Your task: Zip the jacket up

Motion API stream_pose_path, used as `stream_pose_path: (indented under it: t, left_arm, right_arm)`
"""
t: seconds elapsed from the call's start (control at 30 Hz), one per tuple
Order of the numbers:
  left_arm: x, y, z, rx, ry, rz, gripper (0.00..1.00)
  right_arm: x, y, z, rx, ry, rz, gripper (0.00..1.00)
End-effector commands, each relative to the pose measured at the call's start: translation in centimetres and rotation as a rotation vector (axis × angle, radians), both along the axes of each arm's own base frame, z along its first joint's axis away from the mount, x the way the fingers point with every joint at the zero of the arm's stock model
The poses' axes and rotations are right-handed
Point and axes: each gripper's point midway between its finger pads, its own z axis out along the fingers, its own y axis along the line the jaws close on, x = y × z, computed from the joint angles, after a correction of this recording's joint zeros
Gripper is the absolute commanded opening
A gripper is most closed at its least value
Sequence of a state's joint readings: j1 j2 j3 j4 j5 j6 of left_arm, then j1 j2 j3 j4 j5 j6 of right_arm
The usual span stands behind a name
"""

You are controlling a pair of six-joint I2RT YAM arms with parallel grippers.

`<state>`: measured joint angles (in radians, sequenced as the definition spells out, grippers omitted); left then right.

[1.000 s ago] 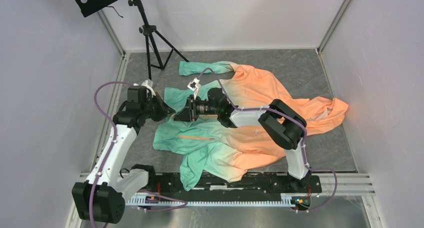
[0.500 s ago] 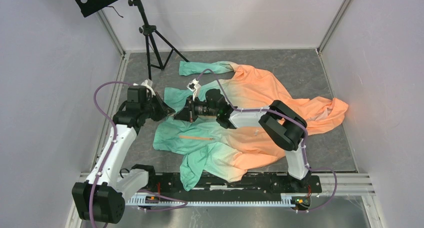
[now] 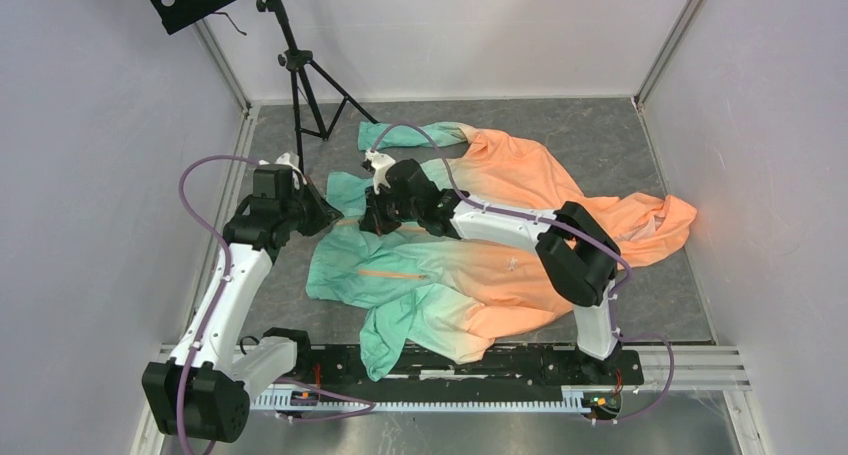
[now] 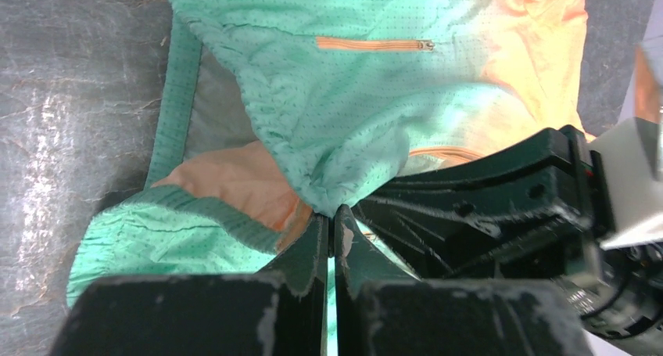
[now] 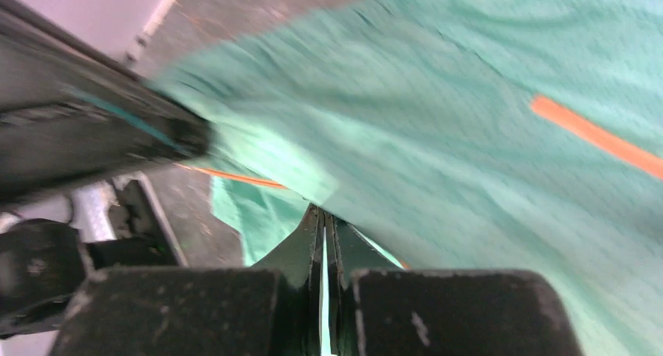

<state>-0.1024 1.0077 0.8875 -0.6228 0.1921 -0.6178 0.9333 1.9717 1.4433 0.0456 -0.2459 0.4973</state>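
Observation:
The jacket (image 3: 480, 265) lies spread on the grey floor, mint green on the left and peach orange on the right, with an orange pocket zip (image 3: 392, 273). My left gripper (image 3: 333, 218) is shut on the green hem fabric (image 4: 328, 192) at the jacket's left edge. My right gripper (image 3: 372, 218) sits close beside it, shut on green fabric (image 5: 328, 192) near the orange front zipper (image 5: 234, 178). In the left wrist view the pocket zip (image 4: 375, 44) shows above, and the right gripper's black body (image 4: 500, 192) is right next to my fingers.
A black tripod stand (image 3: 300, 75) with a perforated plate stands at the back left. Grey walls close in on the left, back and right. A black rail (image 3: 450, 370) runs along the near edge, with a green sleeve (image 3: 385, 340) hanging toward it.
The right arm has moved slightly down and turned, closing its gripper on the green fabric. The left gripper has shifted slightly back, still holding the hem.

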Motion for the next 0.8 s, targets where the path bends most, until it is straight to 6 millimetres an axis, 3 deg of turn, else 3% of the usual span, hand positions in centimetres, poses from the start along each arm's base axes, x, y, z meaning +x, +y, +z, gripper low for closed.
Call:
stream_pose_path:
  t: [0.0, 0.17, 0.27, 0.33, 0.4, 0.5, 0.6, 0.77]
  left_arm:
    - [0.8, 1.2, 2.4, 0.038, -0.072, 0.056, 0.02]
    - [1.4, 1.6, 2.8, 0.06, -0.093, 0.073, 0.02]
    - [1.8, 2.3, 2.1, 0.096, -0.091, 0.091, 0.02]
    - [2.0, 2.8, 1.3, 0.124, -0.077, 0.103, 0.02]
    - [2.1, 3.3, 0.6, 0.155, -0.06, 0.112, 0.02]
    - [2.2, 5.3, -0.3, 0.234, -0.041, 0.198, 0.02]
    - [2.1, 6.5, -1.2, 0.26, -0.028, 0.273, 0.02]
    - [1.9, 7.0, -2.5, 0.274, -0.01, 0.313, 0.02]
  right_arm:
    - [1.0, -6.2, -5.9, -0.313, 0.03, -0.095, 0.0]
    - [1.0, -10.2, -6.4, -0.464, -0.157, -0.003, 0.0]
    - [0.1, -14.2, -7.9, -0.644, -0.291, 0.294, 0.0]
    - [1.3, -19.7, -9.7, -0.866, -0.322, 0.358, 0.0]
    - [2.7, -26.8, -11.0, -1.082, -0.271, 0.336, 0.0]
    - [4.5, -33.1, -10.0, -1.099, -0.224, 0.186, 0.0]
    - [4.3, -38.3, -9.5, -1.149, -0.226, 0.111, 0.0]
    - [2.8, -50.4, -9.6, -1.421, -0.118, -0.125, 0.0]
